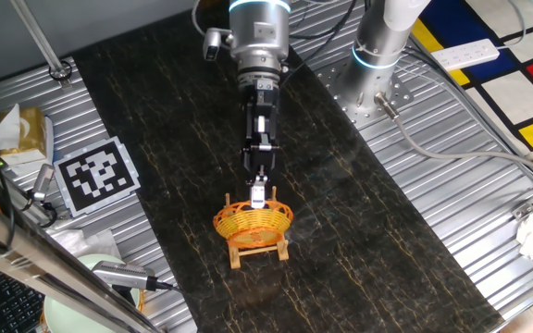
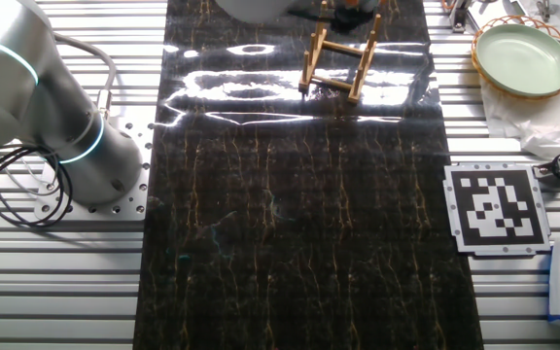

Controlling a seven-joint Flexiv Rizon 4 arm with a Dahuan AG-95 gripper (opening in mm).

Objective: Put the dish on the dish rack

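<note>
Gripper (image 1: 258, 196) of mine, reaching down from the arm (image 1: 259, 37), meets the near rim of the dish (image 1: 254, 220), the woven orange-yellow bowl that is held in the air above the dish rack (image 1: 259, 245) on the dark marble-patterned mat (image 1: 359, 213); my fingers are clamped on that rim. The placing step is not nearly done, since the dish is still well above the rack's wooden bars. Next, I judge, comes lining the dish up and lowering it to the rack, without tipping the bowl. Seen from the other fixed view, only the rack's legs show at the top edge, with a pale green plate (image 2: 525, 56) well apart beside the mat.
</note>
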